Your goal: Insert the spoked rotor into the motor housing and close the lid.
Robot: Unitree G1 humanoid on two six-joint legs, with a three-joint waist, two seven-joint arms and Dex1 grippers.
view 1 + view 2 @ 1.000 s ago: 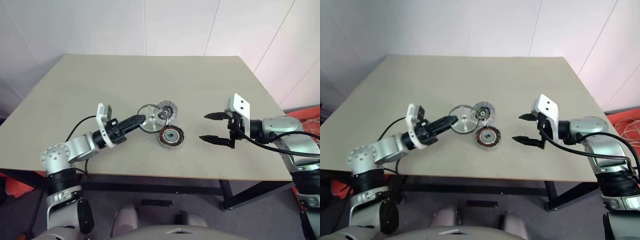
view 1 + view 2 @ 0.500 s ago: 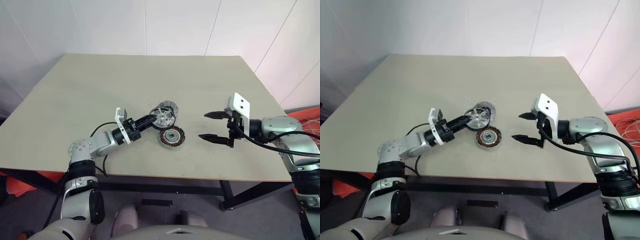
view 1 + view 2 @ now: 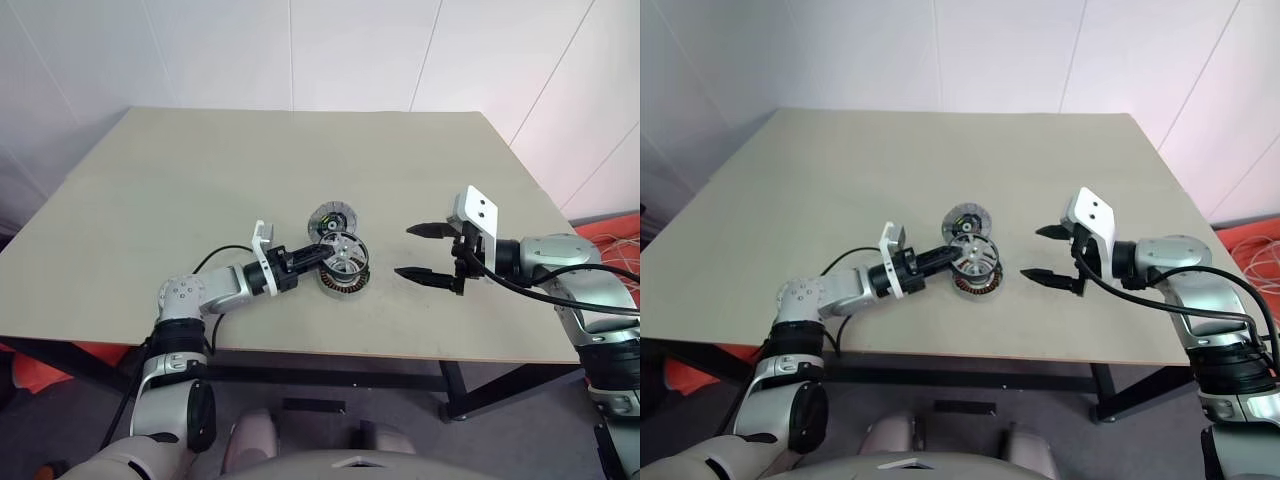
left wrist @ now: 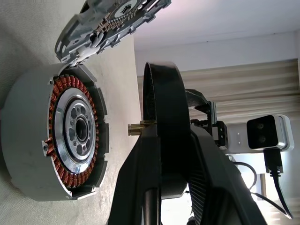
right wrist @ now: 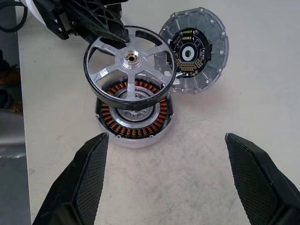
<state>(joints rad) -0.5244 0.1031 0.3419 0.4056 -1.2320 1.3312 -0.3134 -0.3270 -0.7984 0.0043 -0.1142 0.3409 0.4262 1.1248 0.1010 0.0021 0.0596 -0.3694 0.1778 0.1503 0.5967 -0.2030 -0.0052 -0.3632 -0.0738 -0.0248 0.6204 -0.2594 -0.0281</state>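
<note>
Left eye view shows you the left claw [image 3: 318,255] clamped on the spoked rotor [image 3: 342,253], held just above the motor housing [image 3: 345,279] on the table [image 3: 200,180], with the lid [image 3: 332,217] lying just behind. Right wrist view shows you the right claw [image 5: 173,180] spread wide and empty, aimed at rotor, housing and lid.

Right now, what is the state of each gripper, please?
Left gripper: closed on the spoked rotor, holding it above the motor housing.
Right gripper: open, holding nothing.
</note>
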